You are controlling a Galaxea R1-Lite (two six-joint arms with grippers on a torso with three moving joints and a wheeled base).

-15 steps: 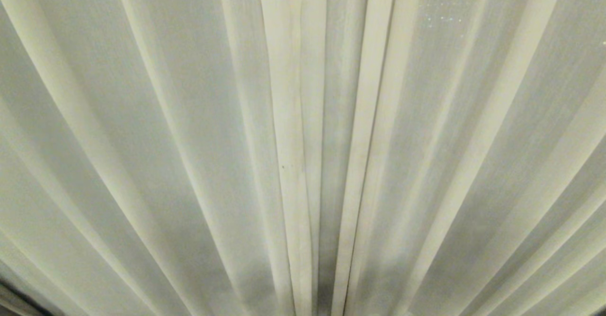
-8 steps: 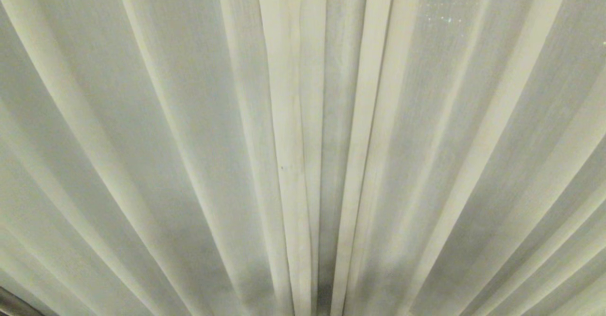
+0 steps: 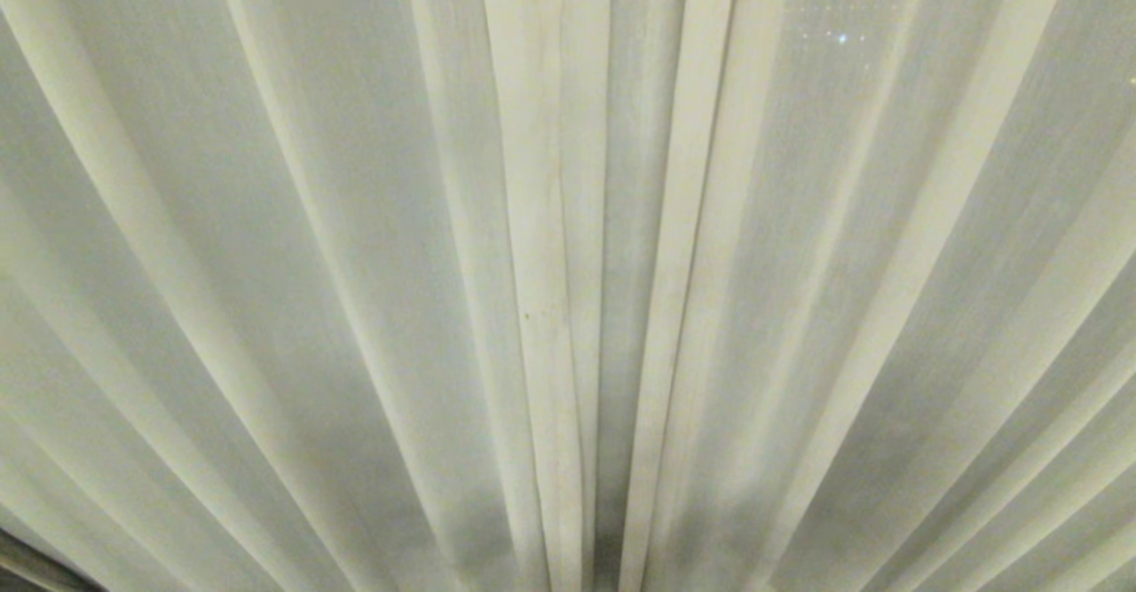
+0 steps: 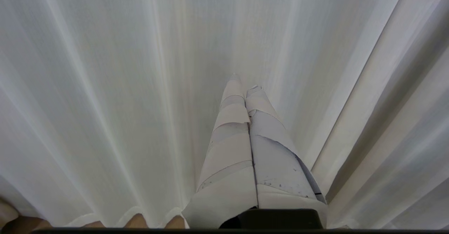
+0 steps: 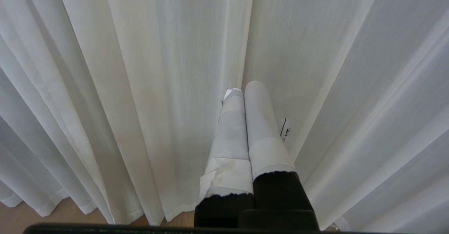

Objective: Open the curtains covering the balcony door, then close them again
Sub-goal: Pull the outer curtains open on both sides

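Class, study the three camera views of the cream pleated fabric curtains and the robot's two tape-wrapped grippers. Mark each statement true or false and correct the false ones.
1. The cream pleated fabric curtains fill the head view, drawn together at the middle. True.
2. The left gripper has its tape-wrapped fingers spread wide apart. False: the fingers lie pressed together, shut.
3. The right gripper is shut, with no fabric between its fingers. True.
4. A glass door with a dark frame shows plainly in the head view. False: the curtains cover it; only fabric shows.
5. Both grippers appear in the head view. False: neither arm shows there; each gripper shows only in its own wrist view.
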